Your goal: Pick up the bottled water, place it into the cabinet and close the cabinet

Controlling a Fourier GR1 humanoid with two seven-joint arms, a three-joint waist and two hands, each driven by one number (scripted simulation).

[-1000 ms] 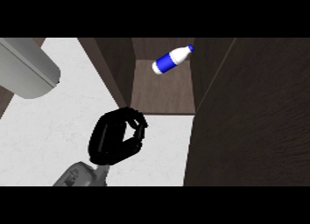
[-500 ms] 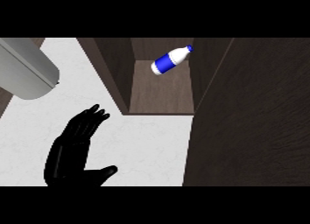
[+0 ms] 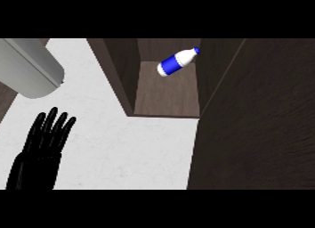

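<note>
Your left hand (image 3: 47, 133) has pulled back. A second ago it hung curled over the desk (image 3: 127, 151) just in front of the cabinet (image 3: 167, 95), and half a second ago it had opened. Now it sits low at the view's left, well apart from the cabinet, fingers straight and slightly spread, holding nothing. The bottled water (image 3: 178, 61) has not shifted across those pictures: it lies on its side deep in the cabinet's compartment, near the back wall, cap pointing to the upper right. I'd judge the placing done and only the closing left. The cabinet door (image 3: 265, 116) stands open as the dark panel down the right, with no hand near it, and your right hand does not show at all. The bottle is blue in the middle and at the cap, white at base and shoulder, and looks well inside the front edge, so it should not block the door's swing
</note>
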